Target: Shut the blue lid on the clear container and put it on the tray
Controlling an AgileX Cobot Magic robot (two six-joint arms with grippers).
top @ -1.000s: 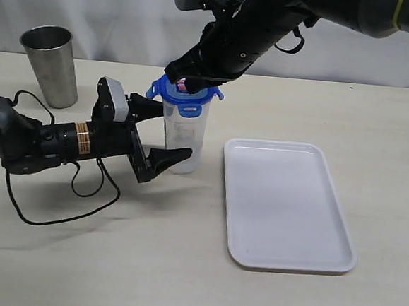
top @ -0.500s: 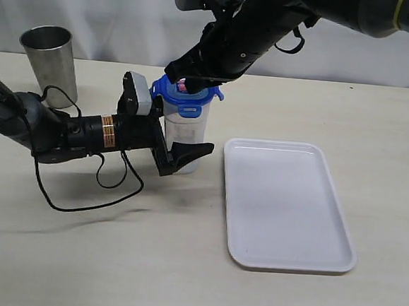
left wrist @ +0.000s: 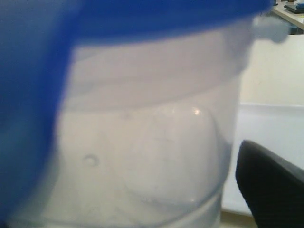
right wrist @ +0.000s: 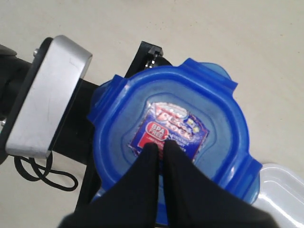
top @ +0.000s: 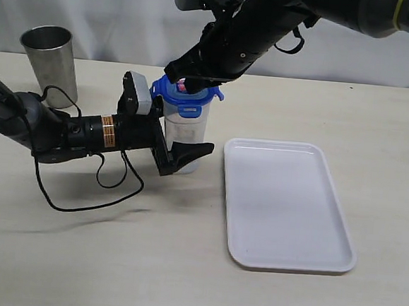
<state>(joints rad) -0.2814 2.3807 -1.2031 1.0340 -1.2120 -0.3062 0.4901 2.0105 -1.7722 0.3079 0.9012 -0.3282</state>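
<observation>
Right end effector (right wrist: pixel 159 145), tips pressed together, bears on blue lid (right wrist: pixel 213 109) seated atop clear container (top: pixel 186 134), mid-bench. Left end effector (top: pixel 180 126), spread, straddles container body. Side flaps seemingly unlatched; latching and transfer to tray (top: pixel 286 202) alongside not yet done.

A black gripper finger (left wrist: pixel 270 185) stands just beside the wall of a tall clear plastic container (left wrist: pixel 152 156), which looms close and blurred inward of it. A bright blue plastic lid (left wrist: pixel 33 95) caps the container, its blue spreading down the side away from the finger. Beyond the finger lie a flat white tray (left wrist: pixel 270 126) and a pale tabletop (left wrist: pixel 273 71)
</observation>
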